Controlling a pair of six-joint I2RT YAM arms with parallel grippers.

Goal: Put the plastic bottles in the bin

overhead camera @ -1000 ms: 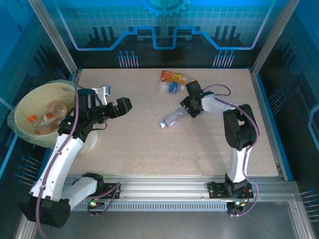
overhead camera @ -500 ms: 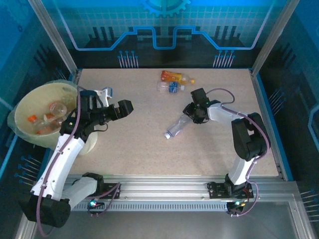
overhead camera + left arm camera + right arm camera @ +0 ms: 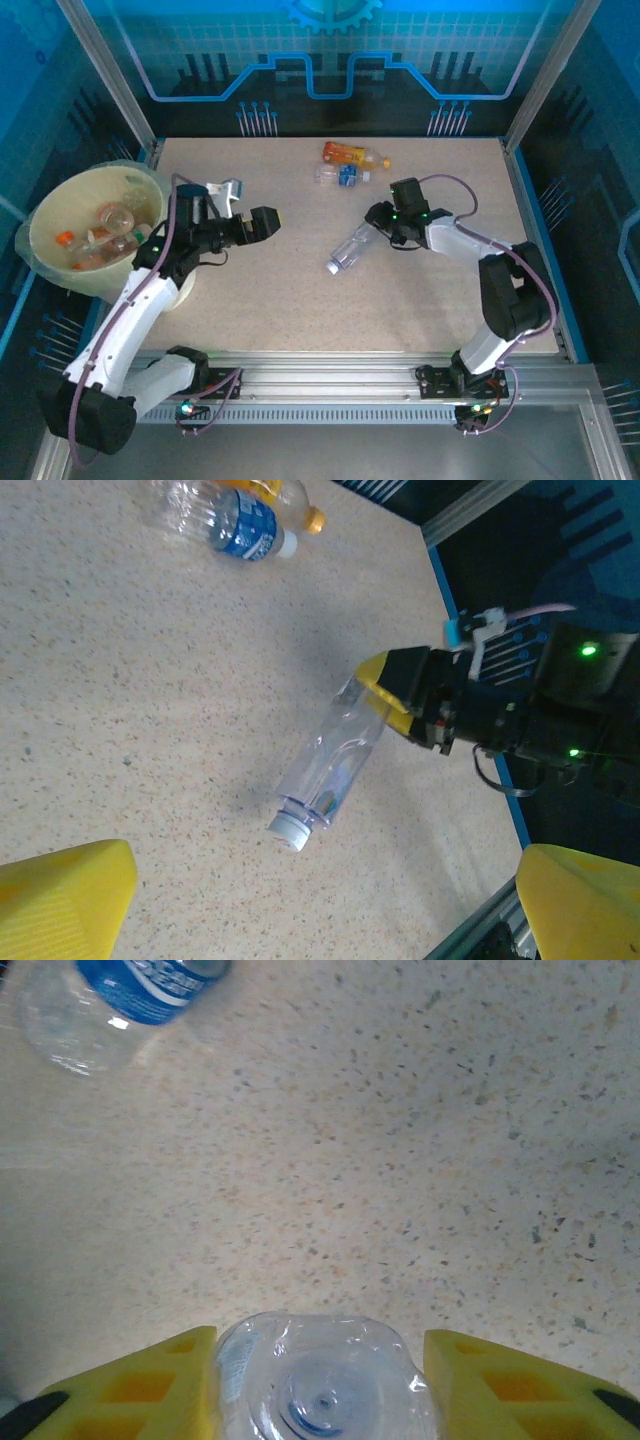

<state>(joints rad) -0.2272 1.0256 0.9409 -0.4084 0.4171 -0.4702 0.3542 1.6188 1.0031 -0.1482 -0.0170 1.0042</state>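
Note:
A clear bottle [image 3: 350, 246] with a pale cap hangs tilted just above the table's middle, cap end down-left. My right gripper [image 3: 380, 220] is shut on its base; in the right wrist view that base [image 3: 320, 1385] sits between the yellow fingers [image 3: 150, 1385]. My left gripper [image 3: 262, 222] hovers open left of centre, facing the clear bottle [image 3: 335, 755] with nothing between its jaws. Two more bottles lie at the back: an orange one [image 3: 348, 154] and a blue-labelled one [image 3: 340, 175]. The cream bin [image 3: 48, 205] at the far left holds several bottles.
The blue-labelled bottle [image 3: 240, 525] and the orange one [image 3: 285, 492] lie close together near the back of the speckled table [image 3: 300, 300]. Metal frame posts [image 3: 110, 75] and the rail [image 3: 330, 375] border the table. The bin overhangs the left edge.
My left gripper has moved right, away from the bin and toward the middle. The right arm's elbow has swung out to the right, with the clear bottle now gripped and shifted slightly.

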